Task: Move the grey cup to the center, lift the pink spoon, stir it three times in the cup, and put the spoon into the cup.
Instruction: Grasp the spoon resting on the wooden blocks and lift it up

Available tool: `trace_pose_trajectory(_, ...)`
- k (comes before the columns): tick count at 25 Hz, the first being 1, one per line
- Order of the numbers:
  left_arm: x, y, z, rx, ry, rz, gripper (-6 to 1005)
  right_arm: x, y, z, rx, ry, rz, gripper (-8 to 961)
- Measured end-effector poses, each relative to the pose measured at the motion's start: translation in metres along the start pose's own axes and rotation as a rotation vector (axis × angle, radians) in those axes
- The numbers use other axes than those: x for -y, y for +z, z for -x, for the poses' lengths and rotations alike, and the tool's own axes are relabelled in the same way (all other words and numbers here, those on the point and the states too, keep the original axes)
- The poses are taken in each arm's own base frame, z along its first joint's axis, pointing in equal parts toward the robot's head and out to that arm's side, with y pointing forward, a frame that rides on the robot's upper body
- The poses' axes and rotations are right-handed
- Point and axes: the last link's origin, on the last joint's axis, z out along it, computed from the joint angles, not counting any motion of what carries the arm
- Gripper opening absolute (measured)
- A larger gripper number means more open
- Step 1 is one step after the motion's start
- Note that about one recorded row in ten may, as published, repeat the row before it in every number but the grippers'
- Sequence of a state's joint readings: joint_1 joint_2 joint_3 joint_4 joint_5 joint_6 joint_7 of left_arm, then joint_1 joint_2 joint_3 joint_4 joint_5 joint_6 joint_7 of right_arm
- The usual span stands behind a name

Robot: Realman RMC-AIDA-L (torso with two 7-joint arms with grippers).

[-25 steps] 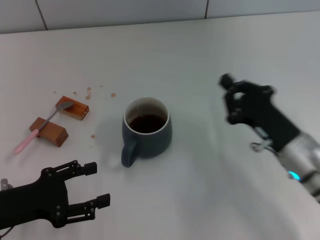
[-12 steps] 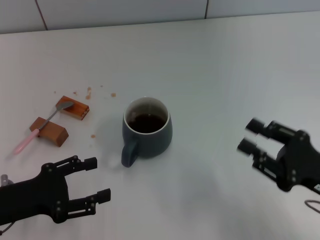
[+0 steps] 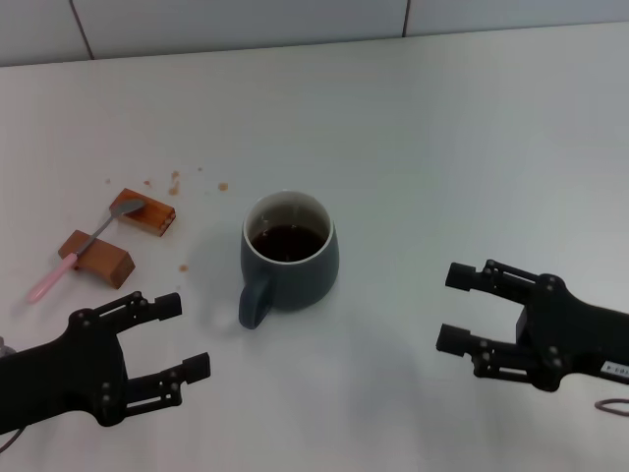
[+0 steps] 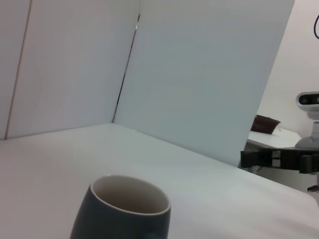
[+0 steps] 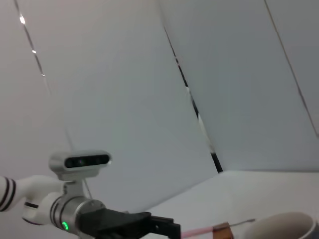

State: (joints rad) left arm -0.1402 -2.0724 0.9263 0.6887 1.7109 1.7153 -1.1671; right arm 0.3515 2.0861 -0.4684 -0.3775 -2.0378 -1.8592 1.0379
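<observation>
The grey cup (image 3: 289, 256) stands near the middle of the table with dark liquid inside and its handle toward me. It also shows in the left wrist view (image 4: 124, 209) and at the edge of the right wrist view (image 5: 284, 226). The pink spoon (image 3: 81, 250) lies across two brown wooden blocks at the left. Its handle shows in the right wrist view (image 5: 199, 231). My left gripper (image 3: 177, 336) is open and empty, low at the front left of the cup. My right gripper (image 3: 458, 307) is open and empty, to the front right of the cup.
Two brown wooden blocks (image 3: 120, 238) hold up the spoon. Small brown crumbs (image 3: 187, 182) lie scattered behind them. A tiled wall (image 3: 295, 20) runs along the table's far edge.
My right arm has pulled back from beside the cup toward me, its open gripper now pointing left. The left gripper has shifted slightly. Cup and spoon have not moved.
</observation>
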Motion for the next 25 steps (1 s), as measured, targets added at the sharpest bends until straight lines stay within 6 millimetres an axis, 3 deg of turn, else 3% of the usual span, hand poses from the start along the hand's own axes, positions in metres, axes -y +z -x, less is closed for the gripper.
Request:
trace_pose_trajectory(3, 0.0, -0.001, 0.0, -0.01, -0.003, -0.005, 823, 0.006, -0.001, 0.007, -0.013, 0.011, -0.01, 736)
trace_pose_trajectory(8, 0.001, -0.001, 0.0, -0.04, -0.015, -0.025, 823, 0.018, 0.004, 0.013, -0.066, 0.038, -0.027, 824)
trace_pose_trajectory(13, 0.001, -0.005, 0.001, -0.084, -0.023, -0.059, 823, 0.024, 0.015, 0.008, -0.166, 0.05, -0.004, 824)
trace_pose_trajectory(20, 0.001, -0.006, 0.003, -0.087, -0.032, -0.065, 822, 0.025, 0.022, 0.008, -0.196, 0.048, 0.017, 824)
trace_pose_trajectory(25, 0.001, -0.018, 0.004, -0.142, -0.059, -0.134, 822, 0.027, 0.026, 0.01, -0.193, 0.041, 0.02, 824)
